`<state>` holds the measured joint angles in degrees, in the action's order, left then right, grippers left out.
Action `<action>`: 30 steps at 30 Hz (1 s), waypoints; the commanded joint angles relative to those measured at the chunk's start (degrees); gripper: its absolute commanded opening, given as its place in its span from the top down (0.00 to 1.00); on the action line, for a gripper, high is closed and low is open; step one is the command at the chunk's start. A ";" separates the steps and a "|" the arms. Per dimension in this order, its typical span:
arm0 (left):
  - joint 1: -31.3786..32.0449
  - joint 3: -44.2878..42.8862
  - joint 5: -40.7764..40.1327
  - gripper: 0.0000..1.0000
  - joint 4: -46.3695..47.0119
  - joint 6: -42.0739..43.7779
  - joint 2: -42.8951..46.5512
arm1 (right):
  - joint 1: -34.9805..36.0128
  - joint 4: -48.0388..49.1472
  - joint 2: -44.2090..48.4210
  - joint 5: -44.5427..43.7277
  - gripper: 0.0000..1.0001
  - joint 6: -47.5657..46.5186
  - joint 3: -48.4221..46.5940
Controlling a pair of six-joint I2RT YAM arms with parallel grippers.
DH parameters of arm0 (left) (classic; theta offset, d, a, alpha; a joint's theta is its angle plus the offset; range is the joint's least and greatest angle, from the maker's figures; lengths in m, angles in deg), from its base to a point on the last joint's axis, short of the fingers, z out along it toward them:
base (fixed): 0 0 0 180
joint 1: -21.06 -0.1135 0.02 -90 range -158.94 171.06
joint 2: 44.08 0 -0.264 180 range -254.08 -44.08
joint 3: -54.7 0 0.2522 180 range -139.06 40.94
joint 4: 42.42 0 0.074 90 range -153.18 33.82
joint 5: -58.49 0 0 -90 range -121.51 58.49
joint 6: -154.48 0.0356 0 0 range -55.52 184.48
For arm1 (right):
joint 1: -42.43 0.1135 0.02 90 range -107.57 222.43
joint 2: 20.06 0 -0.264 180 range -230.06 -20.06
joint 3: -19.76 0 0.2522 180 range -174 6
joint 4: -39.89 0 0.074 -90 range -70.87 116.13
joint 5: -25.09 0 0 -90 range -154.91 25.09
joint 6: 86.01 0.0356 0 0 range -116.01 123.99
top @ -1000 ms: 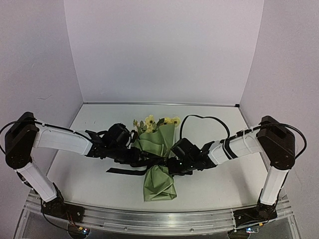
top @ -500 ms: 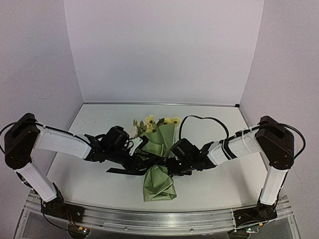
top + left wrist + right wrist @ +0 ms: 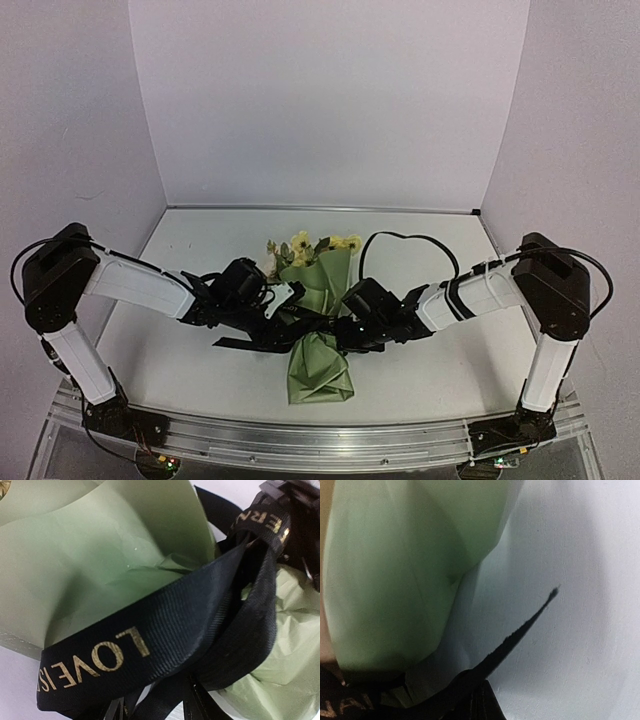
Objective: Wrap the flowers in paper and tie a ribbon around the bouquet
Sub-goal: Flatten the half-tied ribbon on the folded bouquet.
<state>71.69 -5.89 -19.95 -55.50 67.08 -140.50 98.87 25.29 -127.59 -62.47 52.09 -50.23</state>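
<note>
One bouquet (image 3: 318, 370), long axis near-to-far, flowers (image 3: 300, 243) at the far end.

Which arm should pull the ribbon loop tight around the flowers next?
Left, probably: the ribbon loop on the bouquet sits right in front of the left jaws, while the right jaws seem shut on a ribbon end.

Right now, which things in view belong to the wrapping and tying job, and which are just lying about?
Part of the job:
- flowers
- paper, olive-green, wrapped round them
- ribbon, black with gold lettering, across the bundle

Just lying about:
- nothing; the looped black cable is the right arm's own
</note>
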 commanded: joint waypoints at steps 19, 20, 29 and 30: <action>-0.99 -0.58 0.69 1.00 0.89 -1.84 3.02 | -0.44 1.81 1.55 -3.66 1.00 -0.73 2.83; -1.18 -0.16 -0.09 1.00 0.46 -2.47 3.62 | -0.50 1.81 2.01 -4.57 1.00 -0.80 3.50; -2.87 2.91 -4.17 1.00 -0.32 -6.35 8.31 | -2.10 1.95 5.54 -6.78 1.00 -1.07 7.93; -2.95 3.06 -4.52 1.00 -0.33 -6.59 8.46 | -2.28 2.01 5.75 -6.75 1.00 -1.07 8.21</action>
<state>69.26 -3.58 -21.43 -56.09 62.58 -134.74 97.54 28.95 -123.88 -66.54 51.78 -43.94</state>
